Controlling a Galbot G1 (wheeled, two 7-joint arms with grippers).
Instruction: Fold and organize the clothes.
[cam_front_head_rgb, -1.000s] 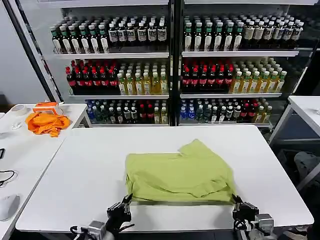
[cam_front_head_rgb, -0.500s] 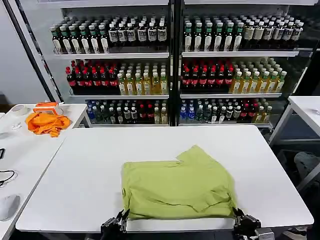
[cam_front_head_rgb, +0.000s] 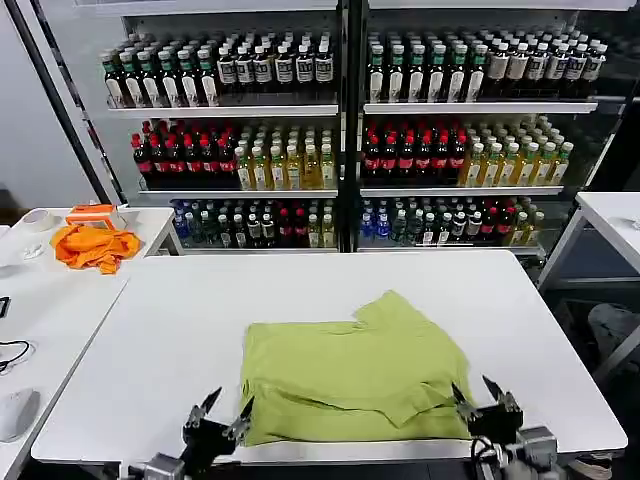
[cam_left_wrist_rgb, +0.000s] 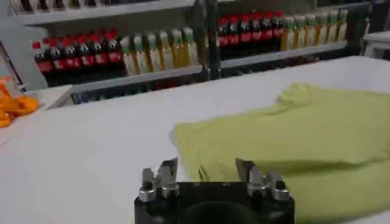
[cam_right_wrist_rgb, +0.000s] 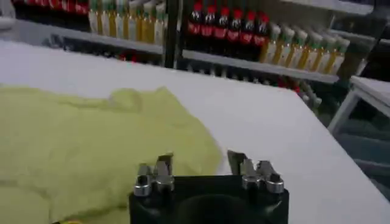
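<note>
Lime T-shirt (cam_front_head_rgb: 355, 368) folded flat on white table (cam_front_head_rgb: 170, 330), one sleeve poking back. Left pincer (cam_front_head_rgb: 226, 417) and right pincer (cam_front_head_rgb: 475, 393) released at near hem; orange cloth (cam_front_head_rgb: 93, 245) well apart.

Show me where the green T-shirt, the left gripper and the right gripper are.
green T-shirt (cam_front_head_rgb: 350, 365), head view, middle of the cloth.
left gripper (cam_front_head_rgb: 217, 412), head view, between its open fingertips.
right gripper (cam_front_head_rgb: 478, 393), head view, between its open fingertips.

You are looking at two black tools: the left tool (cam_front_head_rgb: 220, 412) and the right tool (cam_front_head_rgb: 476, 394). Each is wearing thin pointed fingers (cam_left_wrist_rgb: 166, 171), round silver screws, and a chunky black body.
</note>
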